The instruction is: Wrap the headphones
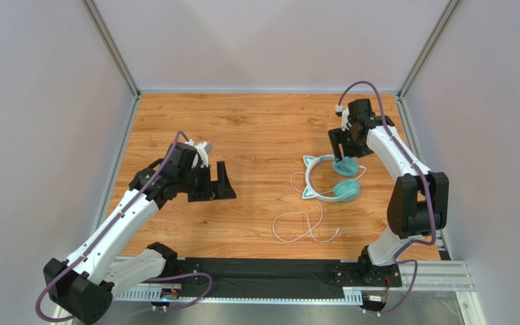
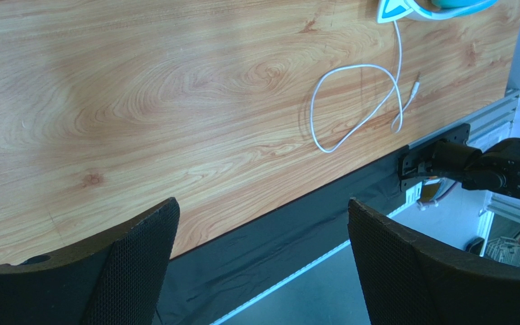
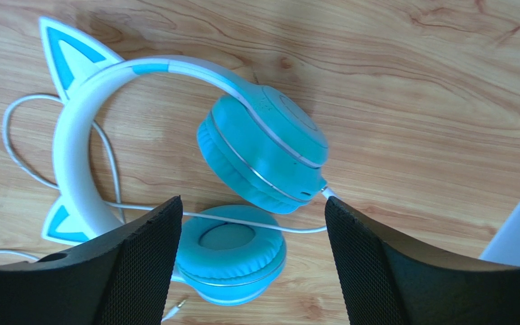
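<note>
The teal headphones [image 1: 329,180] lie flat on the wooden table right of centre, with a pale headband [image 3: 79,128] and two cat ears. Their thin white cable [image 1: 305,227] trails in loose loops toward the near edge. My right gripper [image 1: 343,150] hovers open over the far ear cup. In the right wrist view both ear cups [image 3: 263,152] and the cable's exit lie between its fingers [image 3: 250,202]. My left gripper [image 1: 225,181] is open and empty, well left of the headphones. Its wrist view shows the cable loop [image 2: 351,108] and plug far beyond its fingers [image 2: 263,202].
A black strip [image 1: 269,271] and a metal rail run along the table's near edge by the arm bases. Grey walls enclose the table at left, back and right. Purple robot cables [image 1: 174,152] run along both arms.
</note>
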Robot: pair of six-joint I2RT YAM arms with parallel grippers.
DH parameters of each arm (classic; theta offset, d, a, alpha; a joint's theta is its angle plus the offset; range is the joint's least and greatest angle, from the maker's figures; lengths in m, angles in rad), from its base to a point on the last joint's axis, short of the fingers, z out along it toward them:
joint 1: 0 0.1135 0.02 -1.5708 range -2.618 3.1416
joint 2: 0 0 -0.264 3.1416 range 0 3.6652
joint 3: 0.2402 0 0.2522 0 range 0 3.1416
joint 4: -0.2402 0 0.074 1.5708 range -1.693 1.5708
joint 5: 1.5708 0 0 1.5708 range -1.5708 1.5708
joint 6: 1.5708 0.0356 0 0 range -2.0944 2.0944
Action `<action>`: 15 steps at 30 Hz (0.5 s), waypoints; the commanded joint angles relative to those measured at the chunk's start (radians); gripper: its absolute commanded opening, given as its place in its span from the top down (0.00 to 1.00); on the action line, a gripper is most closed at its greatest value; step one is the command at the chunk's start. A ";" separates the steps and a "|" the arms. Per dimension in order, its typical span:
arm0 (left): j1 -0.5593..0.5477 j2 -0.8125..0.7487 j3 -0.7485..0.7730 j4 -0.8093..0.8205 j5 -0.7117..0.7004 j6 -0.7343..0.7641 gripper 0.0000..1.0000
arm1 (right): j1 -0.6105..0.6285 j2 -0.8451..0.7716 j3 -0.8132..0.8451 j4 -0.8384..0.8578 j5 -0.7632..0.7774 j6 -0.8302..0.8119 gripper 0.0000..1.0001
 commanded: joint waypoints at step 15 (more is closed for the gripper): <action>0.006 0.024 -0.030 0.035 0.031 -0.032 0.01 | 0.014 0.237 0.119 -0.020 0.148 -0.206 0.12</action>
